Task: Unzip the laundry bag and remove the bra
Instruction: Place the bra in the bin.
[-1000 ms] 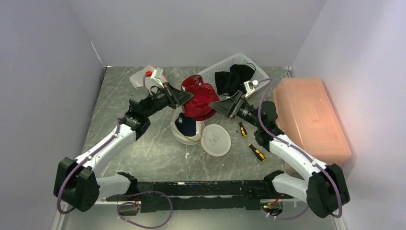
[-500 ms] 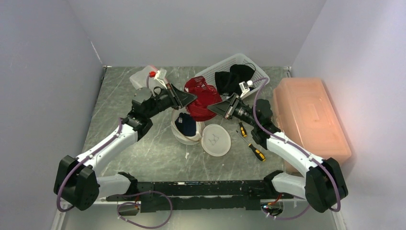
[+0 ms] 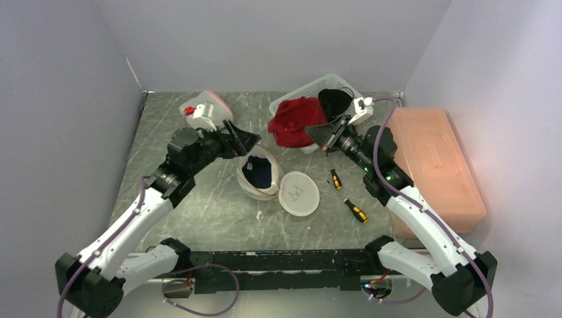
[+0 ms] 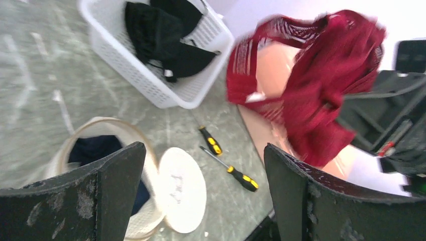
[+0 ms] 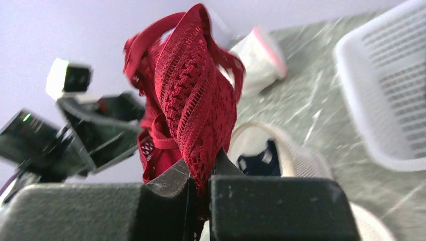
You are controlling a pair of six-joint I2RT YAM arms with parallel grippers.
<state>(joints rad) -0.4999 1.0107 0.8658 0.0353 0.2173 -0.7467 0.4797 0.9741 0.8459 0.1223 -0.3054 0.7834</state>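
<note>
- Down at the near middle of the table, the laundry bag [image 3: 254,192] lies unzipped, its round flap [image 3: 299,193] thrown open to the right and a dark blue garment [image 3: 257,172] showing inside
- Just right of that, a small screwdriver [image 3: 336,179] and a longer screwdriver [image 3: 354,210] lie out of the action
- A little farther, on the left, the left gripper [image 3: 245,138] hovers over the bag's far edge, jaws spread wide, nothing between them
- Across on the right, the right gripper [image 3: 317,134] is clamped tight on the bra [image 3: 295,122]: red lace pinched between its fingers, the rest dangling free
- So the bra is out of the bag and off the table; from above it hangs at the near left corner of the white basket [image 3: 286,99], which holds black clothes [image 3: 335,101]
- My read: unzipping done, removal all but done, and this is the carry-away
- Next call: pick a landing spot, table or basket, I can't tell which, then lower the bra and part the right jaws, minding the lace snagging on fingers or rim
</note>
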